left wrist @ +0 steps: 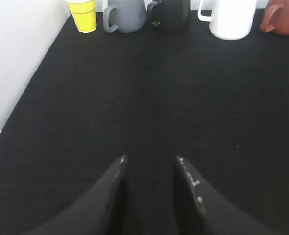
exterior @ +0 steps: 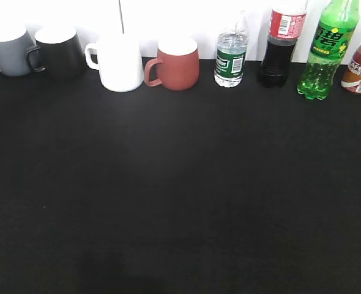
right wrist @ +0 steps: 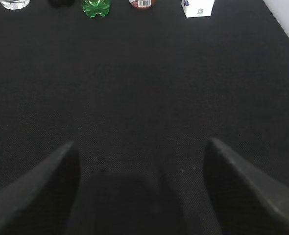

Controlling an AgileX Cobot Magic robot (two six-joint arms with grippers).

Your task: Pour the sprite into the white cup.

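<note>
A black cloth-like bench runs up to a white wall. Along its far edge, the white cup stands left of centre, between a black mug and a reddish-brown mug. The sprite stands upright near the far right corner, beside a cola bottle. The left gripper hangs above bare bench, fingers slightly parted, holding nothing. The right gripper is spread wide, also holding nothing.
</note>
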